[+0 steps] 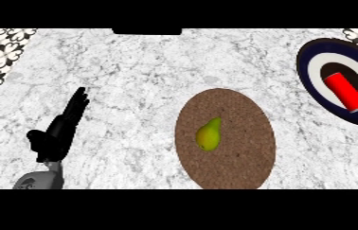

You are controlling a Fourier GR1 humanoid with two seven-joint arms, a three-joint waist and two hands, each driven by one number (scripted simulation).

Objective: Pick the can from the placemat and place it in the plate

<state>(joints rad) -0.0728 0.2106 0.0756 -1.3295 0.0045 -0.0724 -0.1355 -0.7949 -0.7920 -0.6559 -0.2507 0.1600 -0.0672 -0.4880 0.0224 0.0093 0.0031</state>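
Left hand: at the view's lower left, over the bench, fingers straight and pointing up and slightly right, thumb out to the left; it holds nothing and touches none of the objects.
Left forearm: grey, entering from the lower edge just below the hand.
Right hand: does not show in the head view.
Can: red, lying on its side inside the plate, its long axis running from upper left to lower right; its lower end meets the picture's right edge.
Plate: at the right edge, upper half of the view, dark blue rim with a white ring and a dark centre; partly cut off by the edge.
Placemat: brown, oval, woven look, lying flat in the middle-right of the bench, well apart from the hand and near the plate without touching it.
Pear: yellow-green, lying on the placemat left of its centre, narrow end up and to the right.
Bench: grey-white marble top.
Dark object: a black shape at the far edge, top centre; what it is cannot be told.
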